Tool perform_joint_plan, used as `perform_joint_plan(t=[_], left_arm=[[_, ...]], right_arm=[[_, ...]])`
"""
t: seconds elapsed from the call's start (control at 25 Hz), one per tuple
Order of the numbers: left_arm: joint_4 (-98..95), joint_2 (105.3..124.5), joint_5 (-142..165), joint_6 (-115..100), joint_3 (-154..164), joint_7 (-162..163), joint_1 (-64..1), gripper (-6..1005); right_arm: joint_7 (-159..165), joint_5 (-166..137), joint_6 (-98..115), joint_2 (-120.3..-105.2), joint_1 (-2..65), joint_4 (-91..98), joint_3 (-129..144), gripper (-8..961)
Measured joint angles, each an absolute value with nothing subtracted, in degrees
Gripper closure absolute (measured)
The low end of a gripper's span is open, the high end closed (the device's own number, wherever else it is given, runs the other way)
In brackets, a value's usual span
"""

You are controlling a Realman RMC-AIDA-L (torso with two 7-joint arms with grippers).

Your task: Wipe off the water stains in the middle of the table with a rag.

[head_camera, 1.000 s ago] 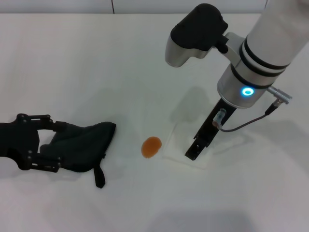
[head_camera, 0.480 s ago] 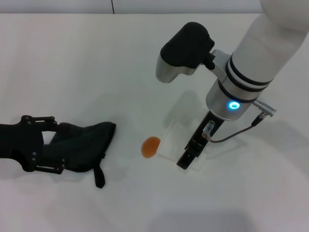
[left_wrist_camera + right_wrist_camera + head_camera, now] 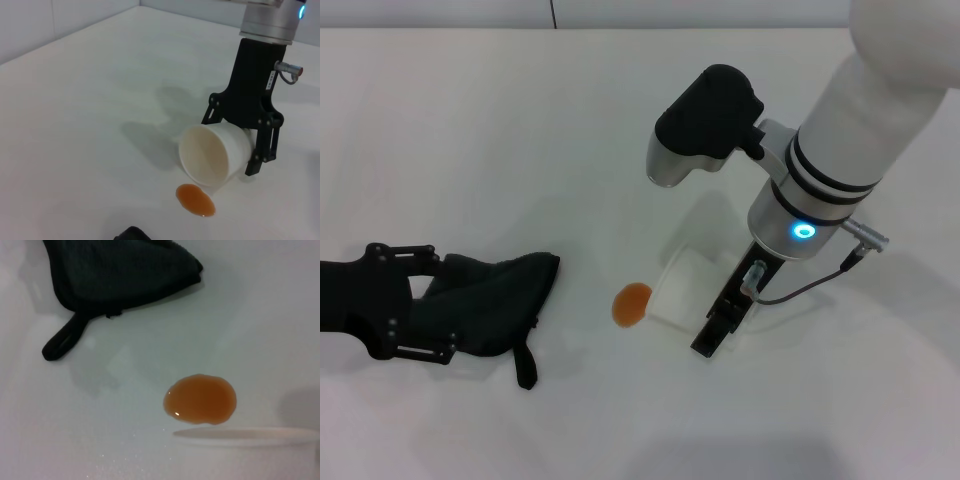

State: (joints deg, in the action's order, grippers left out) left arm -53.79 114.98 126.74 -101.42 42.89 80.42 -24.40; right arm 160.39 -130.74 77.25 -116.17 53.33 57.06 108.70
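Observation:
The water stain is a small orange-brown oval blot on the white table; it also shows in the left wrist view and the right wrist view. The black rag lies left of it, its strap tab pointing toward me; the right wrist view shows the rag too. My left gripper is open, its fingers either side of the rag's left end. My right gripper is open at a tipped white paper cup, whose mouth faces the stain.
The right arm's large white and black body hangs over the table behind the cup. The table's far edge meets a grey wall.
My right arm has come down at the paper cup. My left gripper has shifted slightly at the rag's end. The rag and the stain have not moved.

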Motion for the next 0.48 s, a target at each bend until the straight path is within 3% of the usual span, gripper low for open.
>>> perform_joint_plan(t=[0.48], left_arm=[[-53.79, 115.05, 126.74, -101.43, 42.89, 80.42, -24.07, 125]], right_arm=[[158.27, -128.66, 77.16, -116.07, 53.04, 57.26, 109.13, 154]])
